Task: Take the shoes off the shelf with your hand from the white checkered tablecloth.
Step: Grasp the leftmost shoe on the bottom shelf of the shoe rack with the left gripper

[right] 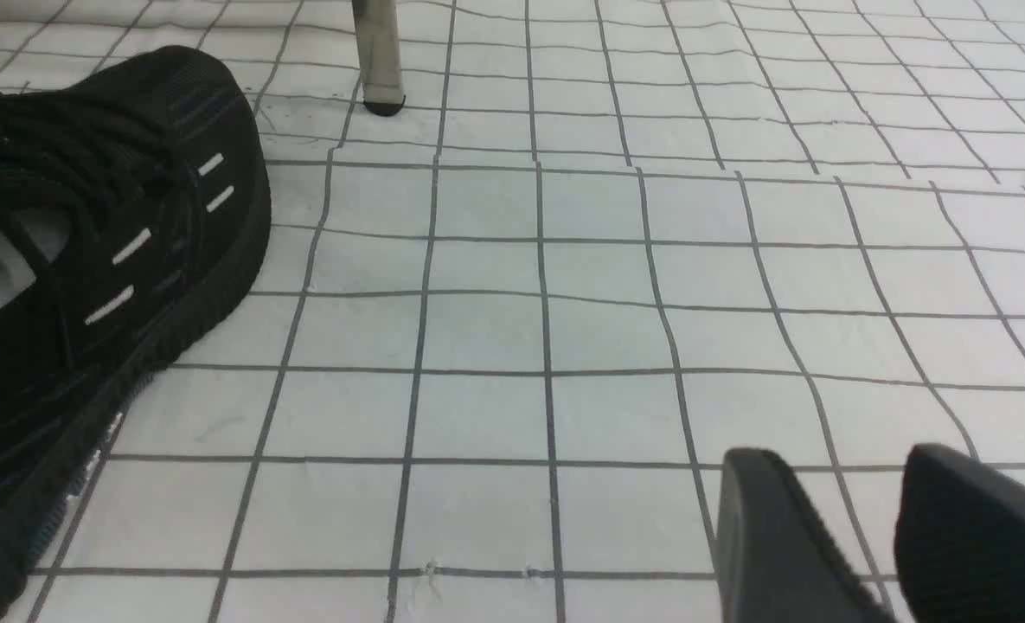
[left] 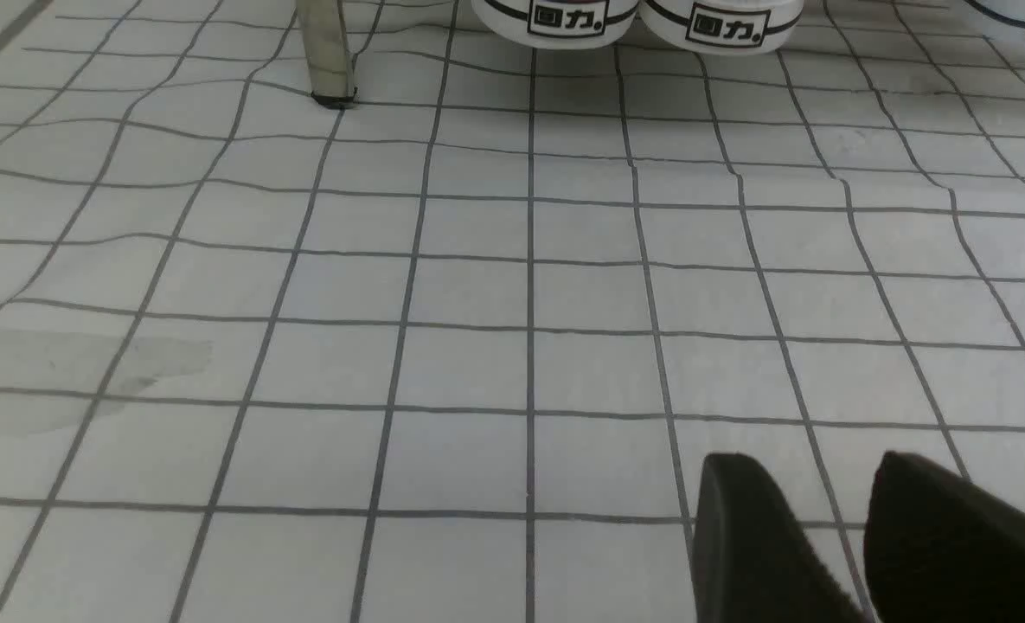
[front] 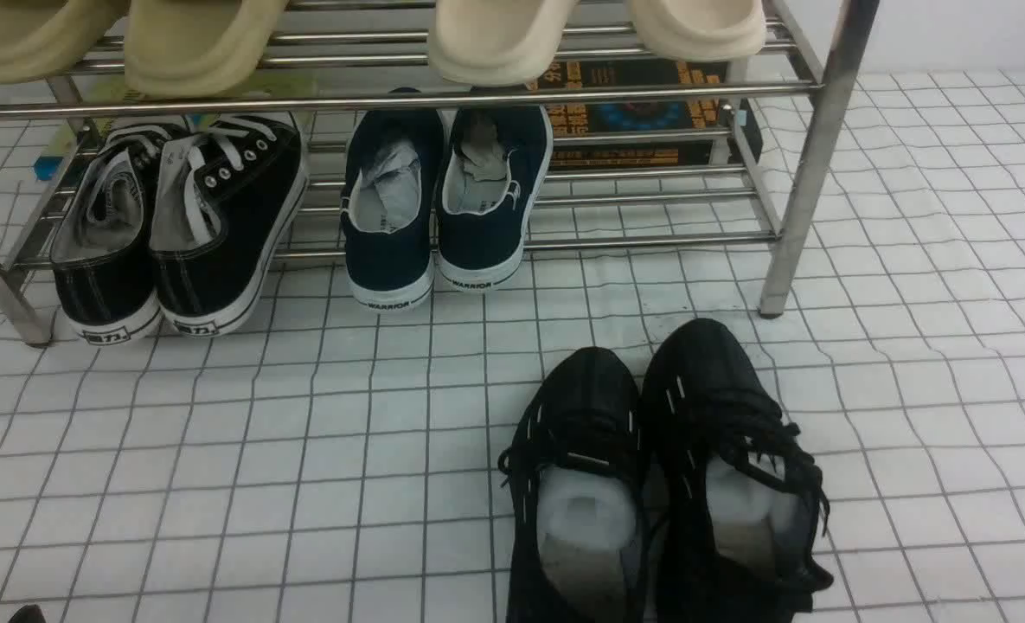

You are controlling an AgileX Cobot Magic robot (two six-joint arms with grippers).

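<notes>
The shoes (front: 175, 225), black canvas with white laces and white soles, stand on the lower tier at the left end of the steel shelf (front: 810, 173), heels towards me. In the left wrist view their white heels (left: 650, 19) show at the far edge, beside a shelf leg (left: 330, 61). My left gripper (left: 810, 472) hovers open over the white checkered tablecloth (front: 304, 450), well short of the shoes, with nothing between its fingers. My right gripper (right: 841, 463) is also open and empty over the cloth.
Navy "WARRIOR" slip-ons (front: 443, 199) sit on the lower tier beside the shoes. Beige slippers (front: 512, 35) rest on the upper tier. A pair of all-black mesh sneakers (front: 659, 484) lies on the cloth in front, close to the right gripper (right: 88, 260). A dark box (front: 642, 121) stands behind the shelf.
</notes>
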